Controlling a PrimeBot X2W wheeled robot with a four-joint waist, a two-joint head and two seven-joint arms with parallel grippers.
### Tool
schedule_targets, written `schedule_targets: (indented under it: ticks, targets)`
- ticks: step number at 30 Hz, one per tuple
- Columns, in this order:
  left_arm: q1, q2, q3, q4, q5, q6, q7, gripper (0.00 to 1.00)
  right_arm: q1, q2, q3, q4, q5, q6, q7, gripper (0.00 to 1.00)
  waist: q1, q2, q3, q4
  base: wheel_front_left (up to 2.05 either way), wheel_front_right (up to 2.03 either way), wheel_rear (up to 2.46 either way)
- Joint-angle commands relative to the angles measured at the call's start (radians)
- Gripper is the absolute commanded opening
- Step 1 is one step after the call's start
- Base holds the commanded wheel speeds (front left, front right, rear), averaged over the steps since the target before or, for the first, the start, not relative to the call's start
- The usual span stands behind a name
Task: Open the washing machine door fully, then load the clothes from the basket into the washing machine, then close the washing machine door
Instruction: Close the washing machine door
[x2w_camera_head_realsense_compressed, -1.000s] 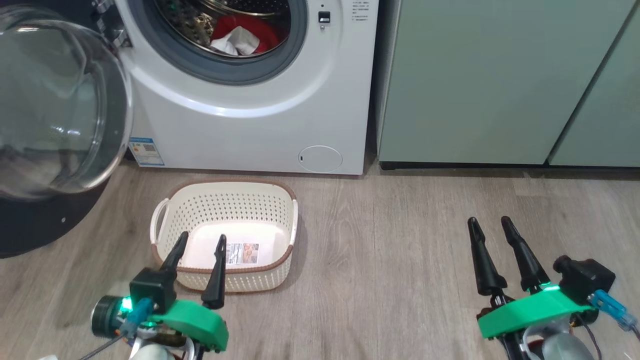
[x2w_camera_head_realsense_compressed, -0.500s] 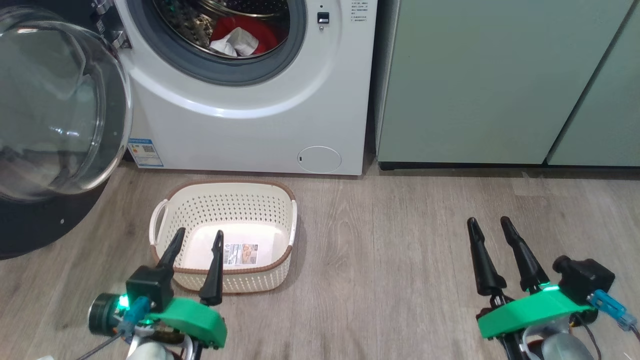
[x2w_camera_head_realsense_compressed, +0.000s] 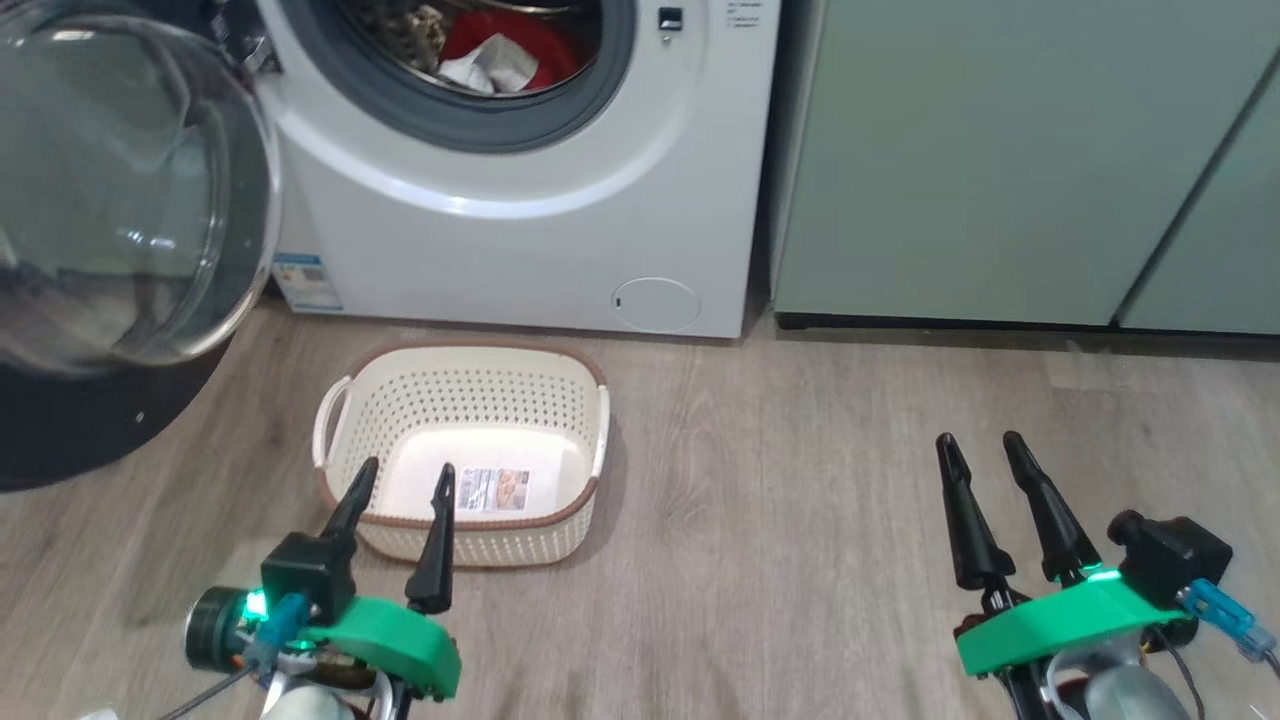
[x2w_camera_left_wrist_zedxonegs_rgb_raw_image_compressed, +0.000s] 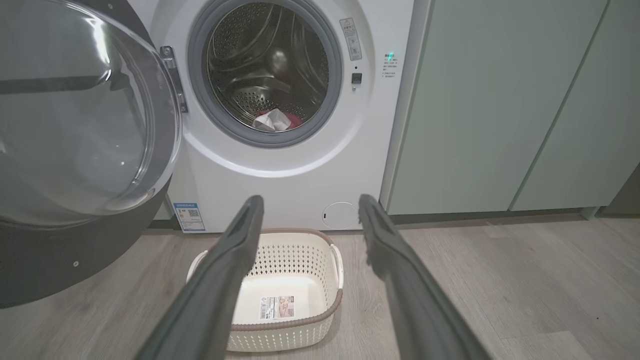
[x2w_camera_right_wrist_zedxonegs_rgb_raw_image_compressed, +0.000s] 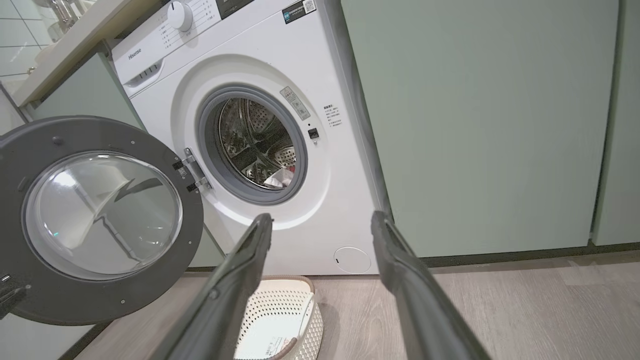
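Door: black-rimmed round glass door (x2w_camera_head_realsense_compressed: 110, 220), swung wide.
Clothes: red-white fabric bundle (x2w_camera_head_realsense_compressed: 500, 60) inside white washing machine (x2w_camera_head_realsense_compressed: 520, 250), in steel drum (x2w_camera_left_wrist_zedxonegs_rgb_raw_image_compressed: 270, 60).
Basket: cream perforated plastic basket (x2w_camera_head_realsense_compressed: 480, 540), on floor (x2w_camera_head_realsense_compressed: 800, 500) before washer.
Grippers: left gripper (x2w_camera_head_realsense_compressed: 408, 468), right gripper (x2w_camera_head_realsense_compressed: 977, 440) gaping, unladen.

The door (x2w_camera_head_realsense_compressed: 120, 200) runs off my head view's left and top edges. The grey seal (x2w_camera_head_realsense_compressed: 470, 130) hides part of the clothes (x2w_camera_head_realsense_compressed: 530, 55). My left pincer (x2w_camera_head_realsense_compressed: 408, 466) covers some of the basket (x2w_camera_head_realsense_compressed: 470, 400) at its near rim; the sticker (x2w_camera_head_realsense_compressed: 493, 489) print is unreadable.
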Motion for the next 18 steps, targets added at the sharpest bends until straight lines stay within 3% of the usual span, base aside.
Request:
schedule_targets:
  ticks: [1,6,18]
  targets:
    - [-0.051,-0.001,0.03,-0.029,-0.008,0.004,-0.01,1.0,-0.025,-0.008,0.023,-0.038,-0.003,0.0,-0.006,1.0,0.0,-0.0001,0.015,0.023,0.0,0.0,0.0]
    - [-0.064,-0.001,0.019,-0.029,-0.008,0.009,-0.01,1.0,-0.024,-0.007,0.027,-0.043,-0.003,0.0,-0.006,1.0,0.0,-0.0001,0.038,0.106,0.0,0.0,0.0]
    - [-0.073,-0.001,0.041,-0.039,0.019,-0.009,-0.01,1.0,-0.032,0.007,0.038,-0.044,0.009,0.0,-0.006,1.0,0.0,-0.0001,0.03,0.387,0.0,0.0,0.0]
